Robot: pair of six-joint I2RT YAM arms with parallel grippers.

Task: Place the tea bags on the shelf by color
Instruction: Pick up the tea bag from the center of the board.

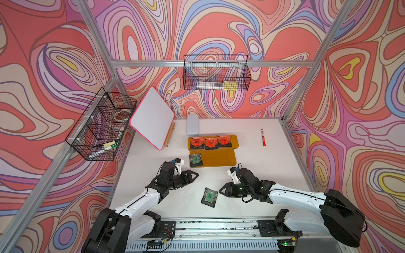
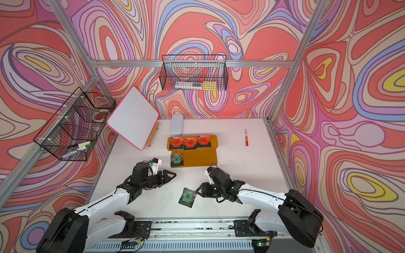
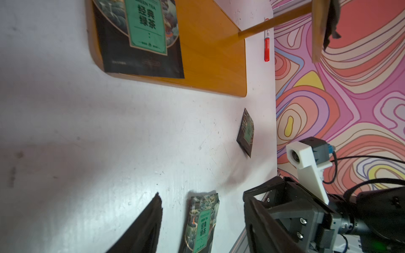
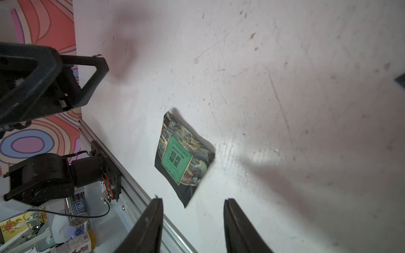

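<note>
shelf (image 1: 219, 158): wood, rnd corners | loose tea bag (image 1: 209, 197): flat sq, creased

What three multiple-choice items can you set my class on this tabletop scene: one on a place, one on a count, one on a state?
1. Where on the shelf does its one green tea bag lie?
A. upper tier
B. lower tier
C. across both tiers

2. How many orange-red tea bags are on the shelf?
A. one
B. two
C. three

3. How is the right gripper?
A. open and empty
B. shut on a tea bag
C. shut on a pen

Answers:
1 B, it lies flat at one end of the lower tier.
2 C, three sit in a row on the upper tier.
3 A, the right wrist view shows its jaws apart with nothing between them.
</note>
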